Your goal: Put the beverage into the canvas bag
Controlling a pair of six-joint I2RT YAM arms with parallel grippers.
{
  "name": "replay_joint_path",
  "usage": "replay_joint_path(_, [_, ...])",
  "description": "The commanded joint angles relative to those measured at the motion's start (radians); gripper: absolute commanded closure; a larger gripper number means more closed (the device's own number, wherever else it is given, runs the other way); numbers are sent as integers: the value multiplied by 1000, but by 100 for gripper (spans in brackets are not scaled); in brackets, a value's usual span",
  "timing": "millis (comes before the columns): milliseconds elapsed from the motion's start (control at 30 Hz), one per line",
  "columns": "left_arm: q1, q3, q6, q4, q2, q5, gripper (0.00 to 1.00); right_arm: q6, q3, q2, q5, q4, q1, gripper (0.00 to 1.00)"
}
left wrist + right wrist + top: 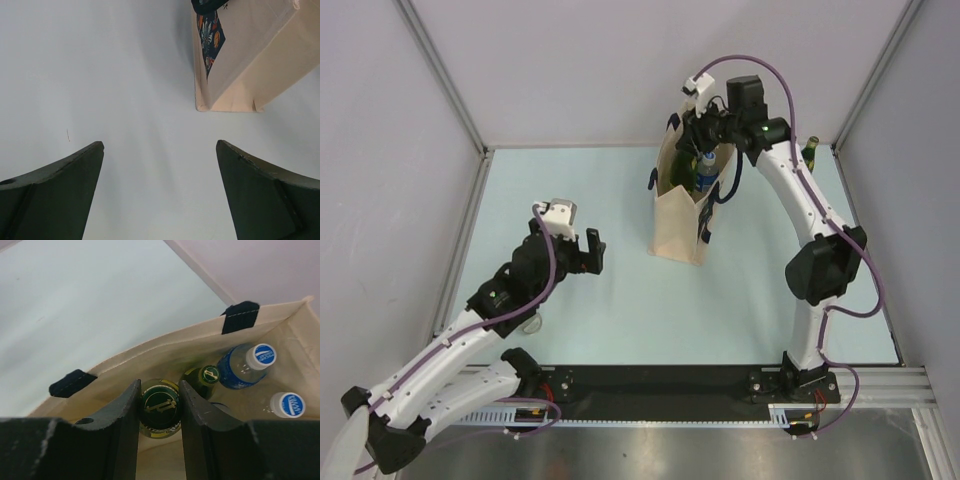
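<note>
The table [620, 320] was the biggest thing there, a flat, pale blue-green sheet, smooth and matte, walled in by plain grey panels on three sides. Most of its near and left surface lay bare.

Toward the far middle stood the canvas bag [680, 225], an upright, boxy tote of coarse beige cloth with a rectangular mouth and dark navy strap handles [240, 316]. A dark flower-patterned patch [210, 37] showed on one side. There was open table all round its foot.

The right arm arched over from the right side and came down on the bag's mouth. The right gripper [159, 387] had its two dark, wedge-shaped fingers drawn in close on either side of the green beverage bottle [160, 407], pinching it just under its round green cap, inside the bag against the near wall. I could not see whether it stood on the bottom.

The left gripper [160, 145] hung above bare table, left of the bag and well apart from it, fingers spread wide with nothing between them.

Also in the bag were a second green bottle [202, 377] just beside the held one, and two clear bottles with blue-and-white caps [250, 362] [289, 405] farther along. Another green bottle [810, 150] stood at the far right edge, behind the arm.
</note>
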Motion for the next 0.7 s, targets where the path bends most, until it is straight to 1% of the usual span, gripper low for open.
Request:
replay_joint_path(0, [10, -8, -18, 5, -20, -6, 0, 8, -31, -12, -22, 200, 13, 100])
replay_joint_path(167, [16, -15, -21, 9, -14, -5, 0, 5, -142, -4, 3, 302, 30, 100])
replay_joint_path(467, [27, -29, -15, 20, 0, 9, 0, -10, -268, 0, 9, 448, 40, 100])
replay_joint_path(667, [39, -34, -10, 28, 4, 17, 0, -55, -359, -11, -3, 533, 38, 100])
